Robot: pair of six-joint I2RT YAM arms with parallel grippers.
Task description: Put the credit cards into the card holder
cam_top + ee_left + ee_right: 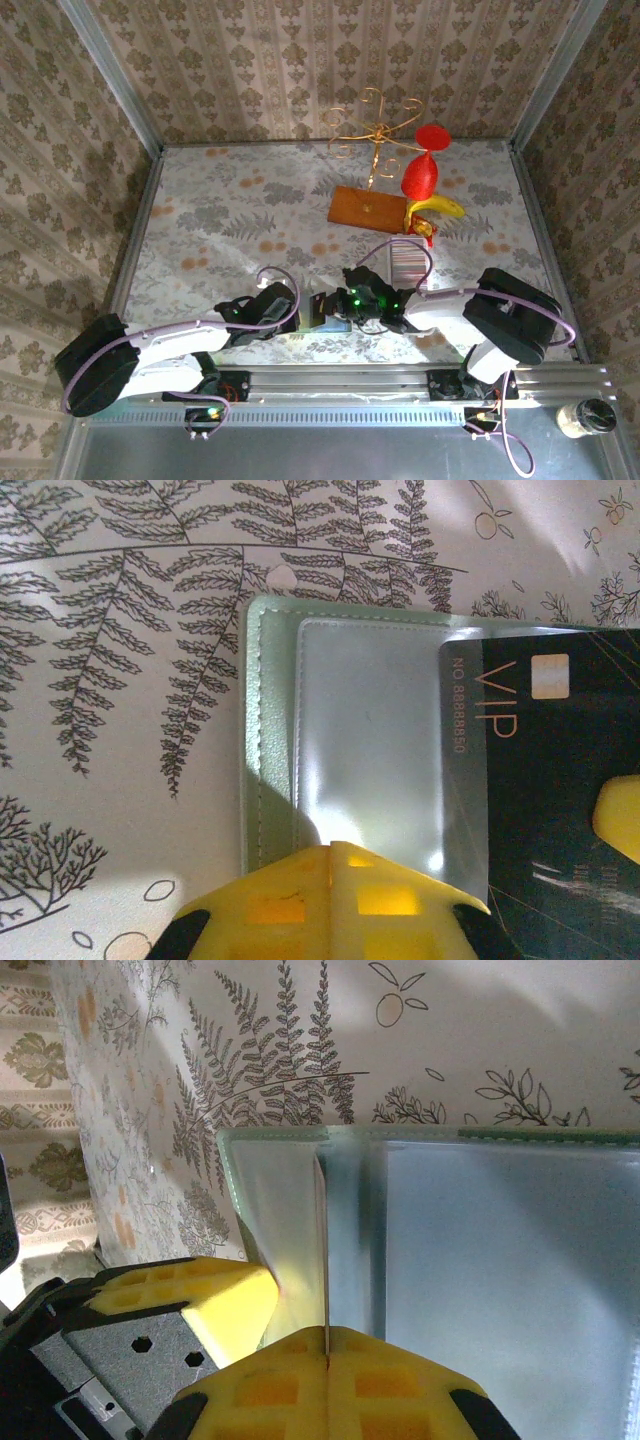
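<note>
the left arm [170, 350] and the right arm [450, 305] stretch low from the bottom corners of the overhead frame and meet at lower centre. the left end effector [330, 880] has its yellow pads [275, 905] pressed together. the right end effector [327, 1365] is clamped on a card [550, 800].

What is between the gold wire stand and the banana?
A red bulb-shaped object sits between the gold wire stand and the banana, in the top external view.

Table [220, 220] under a fern-and-flower cloth [120, 630]. Far side: gold wire stand [375, 135], brown wooden board [368, 209], banana [437, 207] just beside the board's right end. Middle: white ribbed tray [405, 262]. Near edge: open grey-green card holder [275, 730], flat on the cloth.
</note>
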